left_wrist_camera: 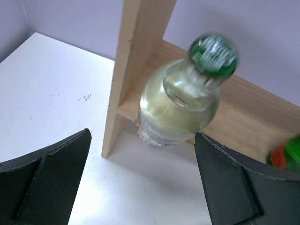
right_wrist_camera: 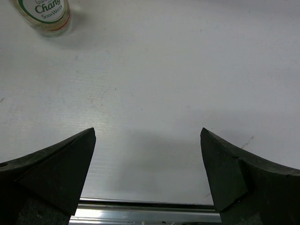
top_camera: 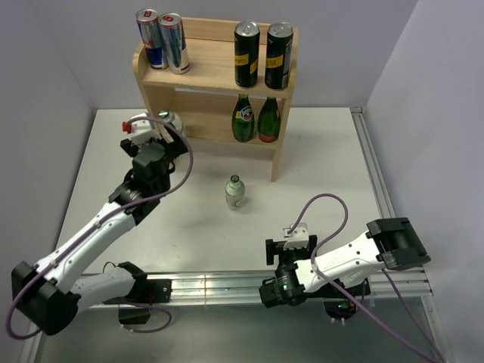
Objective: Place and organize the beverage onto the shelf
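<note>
Step, by judgement: settling clear bottle point(left_wrist_camera: 178, 103) on lower tier of shelf point(top_camera: 214, 60), left end, just inside left side panel.
On left tool point(left_wrist_camera: 143, 135): jaws wide apart, bottle ahead of fingertips, no pad contact visible.
Cap blurred; seated or rocking, cannot tell.
Back out straight, away from shelf, without clipping bottle or panel.
Leave upright, in row with green bottles point(top_camera: 255, 119) at tier's right end.
Likely next: second clear bottle point(top_camera: 235, 193), upright on surface point(top_camera: 333, 166) before shelf.
On right tool point(right_wrist_camera: 147, 133): jaws wide apart, nothing between, well in front of shelf.

Upright soda bottle point(top_camera: 235, 192) before wooden shelf point(top_camera: 212, 66)
</note>
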{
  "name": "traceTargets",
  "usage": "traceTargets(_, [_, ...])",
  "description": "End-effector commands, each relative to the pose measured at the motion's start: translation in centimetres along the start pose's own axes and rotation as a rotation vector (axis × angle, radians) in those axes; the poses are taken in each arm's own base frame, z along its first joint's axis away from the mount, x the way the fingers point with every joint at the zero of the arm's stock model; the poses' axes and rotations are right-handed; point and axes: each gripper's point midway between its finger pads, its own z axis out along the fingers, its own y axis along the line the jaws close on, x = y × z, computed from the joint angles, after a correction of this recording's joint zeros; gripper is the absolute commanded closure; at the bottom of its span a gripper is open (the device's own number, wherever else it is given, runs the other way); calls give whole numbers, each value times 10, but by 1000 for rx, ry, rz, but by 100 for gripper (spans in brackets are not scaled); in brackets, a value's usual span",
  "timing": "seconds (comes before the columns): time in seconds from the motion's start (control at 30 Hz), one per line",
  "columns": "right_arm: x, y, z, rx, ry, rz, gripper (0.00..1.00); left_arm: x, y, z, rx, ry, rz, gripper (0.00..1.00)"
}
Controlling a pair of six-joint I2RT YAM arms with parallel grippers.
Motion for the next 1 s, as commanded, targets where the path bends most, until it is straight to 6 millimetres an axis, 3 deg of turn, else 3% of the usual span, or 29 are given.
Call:
traceTargets(0.0, [-8,23,-4,-18,-13,363,0,-6,7,-16,22,-20,-22,1])
traceTargets(0.13, [-12,20,-4,-8,-25,372,0,19,4,-5,39,24,43,1])
traceTargets(0.23, [-18,11,-3,-5,-38,390,0,59,-11,20,70,100,43,1])
traceTargets(0.27, [-21,4,-3,2,-38,413,0,89,-12,37,44,179,52,1])
traceTargets(0.37, [-21,-9,-1,-9,-22,461,0,102,-15,72,9,189,75,10])
traceTargets(0.43, [-17,-11,1,-31,-9,481,0,90,-23,82,15,137,77,15])
traceTargets(0.53, [-18,-4,-1,-71,3,510,1,73,-24,89,-22,80,88,31])
traceTargets(0.63, [-23,4,-4,-72,-12,464,1,53,-26,92,-36,43,79,62])
traceTargets(0.73, [-28,11,-7,-23,-46,381,1,40,-30,94,-41,26,78,84])
traceTargets(0.83, [-26,28,-9,-22,-61,337,0,40,-32,98,-50,33,88,100])
traceTargets(0.97, [-29,42,-14,-54,-65,329,0,40,-33,99,-43,31,97,100])
